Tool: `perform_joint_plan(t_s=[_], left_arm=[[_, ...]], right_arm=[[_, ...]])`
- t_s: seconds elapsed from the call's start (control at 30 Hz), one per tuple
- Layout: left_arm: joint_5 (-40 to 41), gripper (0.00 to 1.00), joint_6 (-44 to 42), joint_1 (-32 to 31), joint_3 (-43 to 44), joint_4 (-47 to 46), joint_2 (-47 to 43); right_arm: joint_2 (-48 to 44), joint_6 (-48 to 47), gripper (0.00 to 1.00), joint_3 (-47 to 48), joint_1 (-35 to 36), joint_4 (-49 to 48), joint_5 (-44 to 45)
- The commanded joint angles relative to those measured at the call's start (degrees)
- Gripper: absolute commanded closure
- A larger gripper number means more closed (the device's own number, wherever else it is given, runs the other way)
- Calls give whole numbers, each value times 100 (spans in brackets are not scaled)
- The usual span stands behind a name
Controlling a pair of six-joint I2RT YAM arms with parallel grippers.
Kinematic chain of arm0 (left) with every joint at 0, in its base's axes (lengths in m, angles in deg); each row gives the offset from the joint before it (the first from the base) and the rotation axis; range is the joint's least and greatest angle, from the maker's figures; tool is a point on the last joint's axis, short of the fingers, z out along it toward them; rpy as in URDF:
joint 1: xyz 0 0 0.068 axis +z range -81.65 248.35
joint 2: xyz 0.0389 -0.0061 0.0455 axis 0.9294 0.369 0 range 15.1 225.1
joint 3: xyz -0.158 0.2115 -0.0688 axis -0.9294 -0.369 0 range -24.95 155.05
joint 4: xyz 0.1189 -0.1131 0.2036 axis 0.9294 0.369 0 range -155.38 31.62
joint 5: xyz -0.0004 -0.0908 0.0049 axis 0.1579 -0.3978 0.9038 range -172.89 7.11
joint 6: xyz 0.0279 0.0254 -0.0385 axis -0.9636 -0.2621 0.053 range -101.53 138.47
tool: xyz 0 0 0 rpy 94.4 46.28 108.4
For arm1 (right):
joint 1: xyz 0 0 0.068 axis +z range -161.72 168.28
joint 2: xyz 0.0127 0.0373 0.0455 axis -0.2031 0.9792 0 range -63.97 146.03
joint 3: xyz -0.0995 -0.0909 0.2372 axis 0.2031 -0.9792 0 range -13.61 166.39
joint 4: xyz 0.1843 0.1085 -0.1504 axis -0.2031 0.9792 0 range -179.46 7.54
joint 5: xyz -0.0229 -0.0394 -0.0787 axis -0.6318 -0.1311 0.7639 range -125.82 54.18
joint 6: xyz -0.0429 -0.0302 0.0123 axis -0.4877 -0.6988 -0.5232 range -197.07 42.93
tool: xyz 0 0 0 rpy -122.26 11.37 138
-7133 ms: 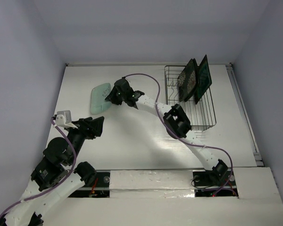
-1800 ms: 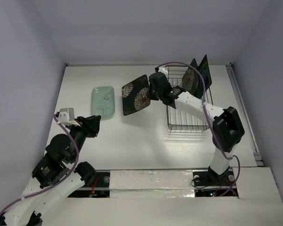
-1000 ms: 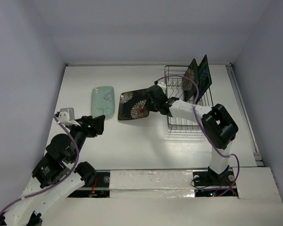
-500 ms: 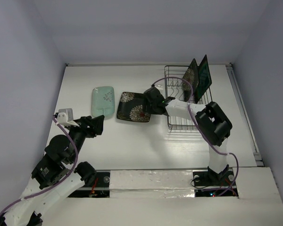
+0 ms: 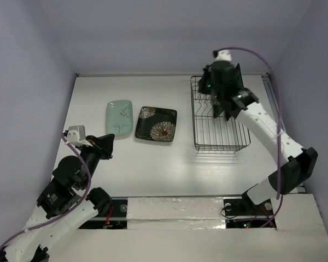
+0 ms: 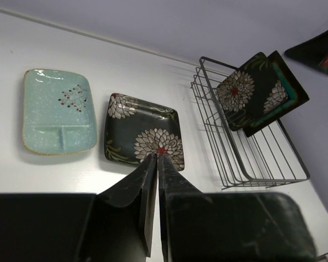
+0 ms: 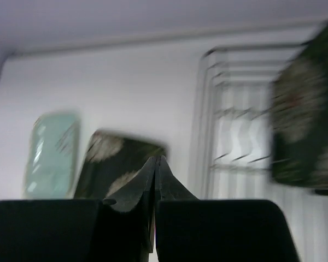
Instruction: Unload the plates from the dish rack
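Two plates lie flat — two stand in dish rack.

Mint plate, left: pale mint-green w/ fine speckle, brownish rim, small dark twig w/ red berries. Black flower plate right of it: black w/ big white flowers, red centres, some green leaves. Dish rack, far right: thin silver-grey wire. In it, second flower plate: black, same white flowers & red centres; behind it teal plate: dark rim, teal-green inside. Table white, walls pale lilac. Cable purple. Left gripper & right gripper black.
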Motion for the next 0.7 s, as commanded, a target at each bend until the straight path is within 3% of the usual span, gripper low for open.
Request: perform_joint_plan(t_s=[0.0, 0.07, 0.13, 0.17, 0.23, 0.3, 0.47, 0.53, 0.57, 0.67], left_arm=[[-33, 97, -72, 13, -38, -189, 159], [-43, 97, -89, 13, -38, -181, 237], [-34, 94, -89, 13, -20, -172, 282], [-34, 88, -98, 13, -20, -172, 299], [-51, 74, -98, 13, -29, -181, 291], [-69, 67, -107, 13, -47, -198, 273], [-69, 58, -107, 13, -47, -198, 282], [-43, 57, -90, 13, -47, -190, 291], [-43, 57, -89, 13, -47, -198, 282], [-51, 56, -98, 13, -47, -198, 282]], right_arm=[[97, -685, 99, 652, -951, 1211, 579], [299, -877, 93, 986, -1208, 1600, 1089], [641, -1018, 65, 1505, -1497, 2137, 1248], [730, -1150, 44, 1611, -1569, 2234, 1336], [1019, -1203, 36, 1936, -1779, 2498, 1538], [1231, -1344, 31, 2095, -1920, 2612, 1408], [2143, -1529, 34, 2666, -2087, 2832, 1293], [2382, -1590, 44, 2780, -2140, 2876, 1380], [2383, -1608, 44, 2807, -2141, 2877, 1416], [2436, -1713, 62, 2790, -2141, 2737, 1486]])
